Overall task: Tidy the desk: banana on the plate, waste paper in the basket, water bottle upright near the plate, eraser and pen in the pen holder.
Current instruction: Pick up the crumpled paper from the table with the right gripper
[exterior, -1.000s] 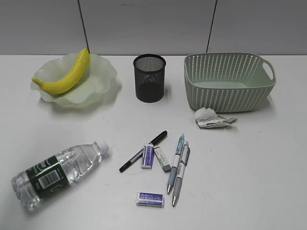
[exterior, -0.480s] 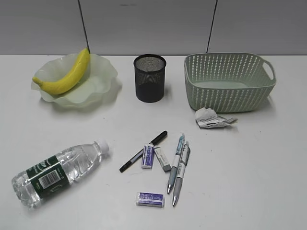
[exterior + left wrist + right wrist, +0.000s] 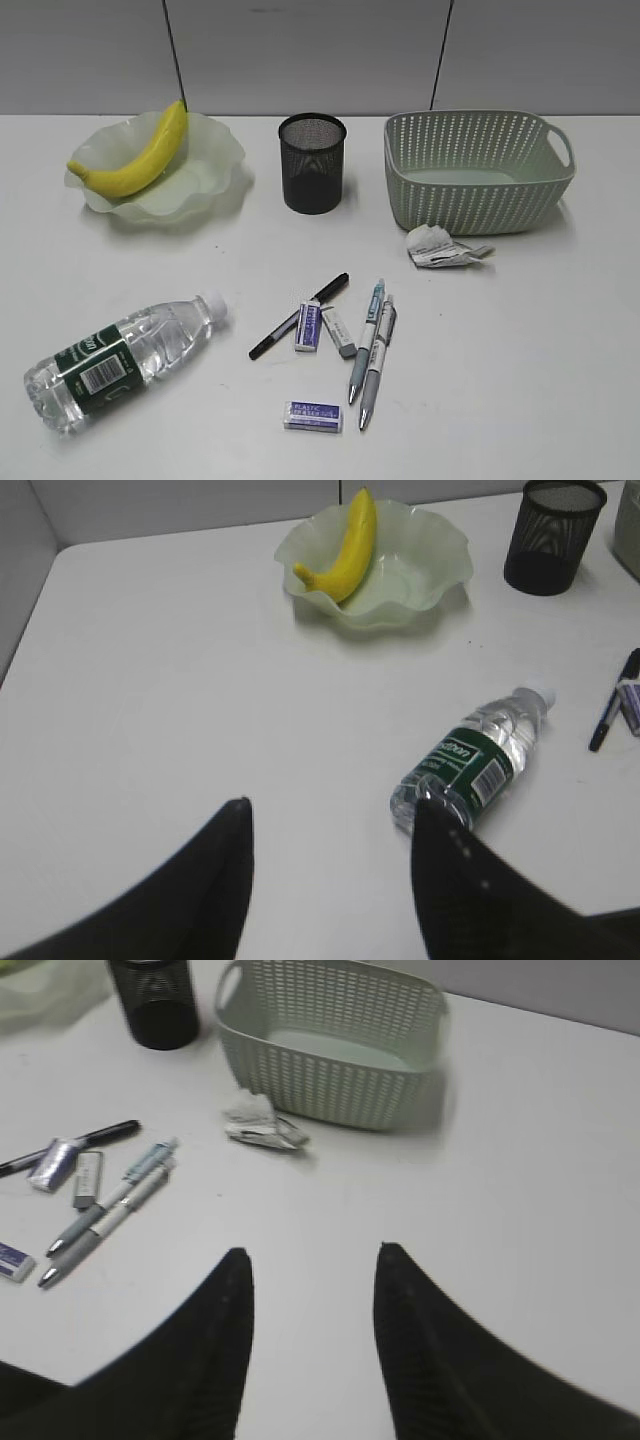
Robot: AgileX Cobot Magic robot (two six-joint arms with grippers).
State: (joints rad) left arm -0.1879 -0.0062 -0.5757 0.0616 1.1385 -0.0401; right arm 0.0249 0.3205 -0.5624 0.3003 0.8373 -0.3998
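The banana (image 3: 135, 155) lies in the plate (image 3: 215, 165) at the back left. On its side at the front left lies the water bottle (image 3: 120, 358). Three pens (image 3: 372, 345) and three erasers (image 3: 312, 416) are scattered mid-desk, in front of the pen holder (image 3: 312, 162). The waste paper (image 3: 440, 247) rests just in front of the basket (image 3: 470, 205). My left gripper (image 3: 330, 805) hangs open over bare desk, the bottle (image 3: 480, 760) just past its right finger. Open and empty, my right gripper (image 3: 312, 1252) is short of the paper (image 3: 262, 1125). Neither gripper shows in the exterior view.
The white desk (image 3: 520, 350) has bare room at the front right and left of the bottle. A grey wall runs behind the plate, holder and basket.
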